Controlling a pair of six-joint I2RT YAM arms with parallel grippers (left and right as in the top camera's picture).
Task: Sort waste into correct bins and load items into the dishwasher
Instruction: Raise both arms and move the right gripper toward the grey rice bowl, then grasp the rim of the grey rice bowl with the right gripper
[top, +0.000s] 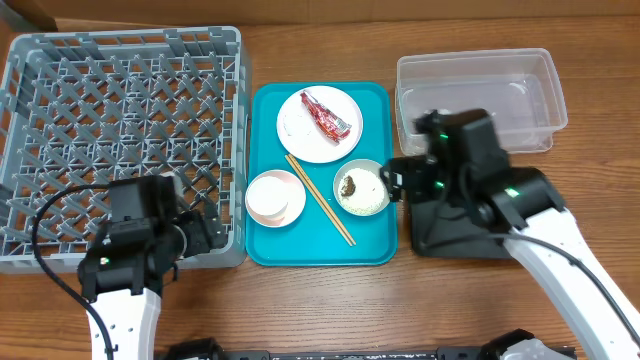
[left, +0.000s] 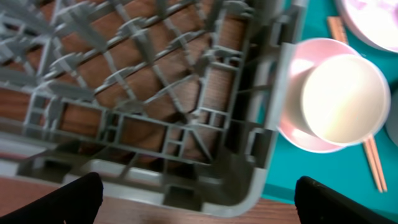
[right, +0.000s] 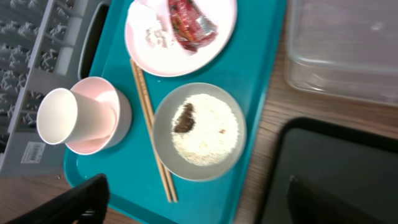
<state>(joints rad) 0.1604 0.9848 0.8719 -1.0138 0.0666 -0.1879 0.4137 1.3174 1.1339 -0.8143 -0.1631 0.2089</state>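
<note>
I judge nothing is sorted yet: the dish rack (top: 120, 130) stands bare. My left gripper (left: 199, 200) hangs over its near right corner, jaws wide, empty. On the teal tray (top: 372, 250) the white cup (right: 65, 118) sits in the pink bowl (right: 93, 144). The chopsticks (right: 149, 130) lie beside them, and the red wrapper (right: 189, 25) is on the white plate (right: 140, 46). My right gripper (right: 193, 200), spread wide and empty, hovers near the grey bowl (right: 165, 115) of rice (right: 208, 140). Next I'd grip its rim and empty it into a bin, the black tray (right: 323, 155) or clear tub (top: 480, 100).

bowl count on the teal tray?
2. Grey bowl with rice, on the tray side near the black bin; pink bowl, cup inside, by the rack. None seem hidden.
</note>
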